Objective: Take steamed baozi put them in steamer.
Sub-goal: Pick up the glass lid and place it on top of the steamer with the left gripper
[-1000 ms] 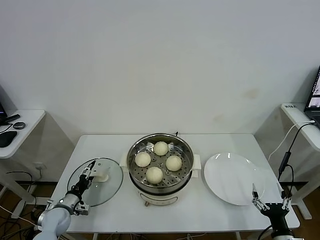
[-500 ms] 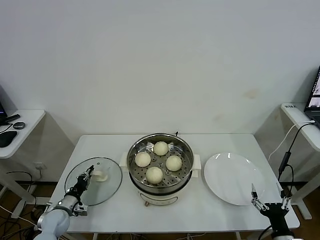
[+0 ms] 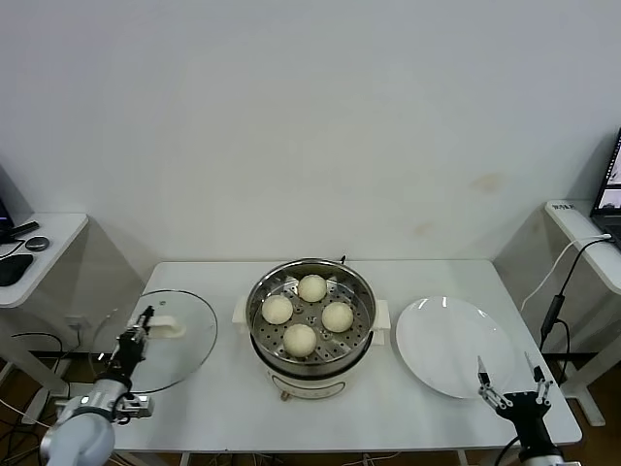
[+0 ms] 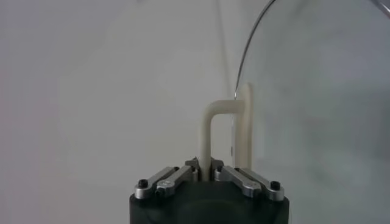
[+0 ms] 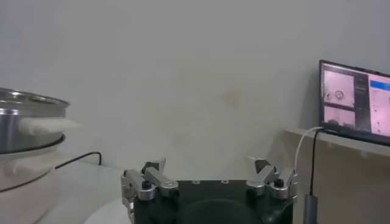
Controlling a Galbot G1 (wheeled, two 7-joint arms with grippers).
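step in hand: the left pincer (image 3: 144, 318) is gripping the lid (image 3: 160, 340) by its white handle (image 4: 213, 131), holding it tilted over the near left corner of the worktop (image 3: 223, 408); all four baozi (image 3: 308, 313) are already sitting in the steamer (image 3: 310, 320), so covering looks like what is left.
doing it well: keeping the clench firm on the handle, levelling the glass, centring it over the rim before lowering, so the edge is not knocking the pot.
left pincer: clenched on the lid handle.
right pincer (image 3: 507, 380): released, fingers spread, waiting at the near right edge, just beside the plate (image 3: 451, 345).
steamer from left pincer: to its right and slightly farther back, apart from the lid.
baozi from left pincer: well apart, inside the steamer on the perforated tray.
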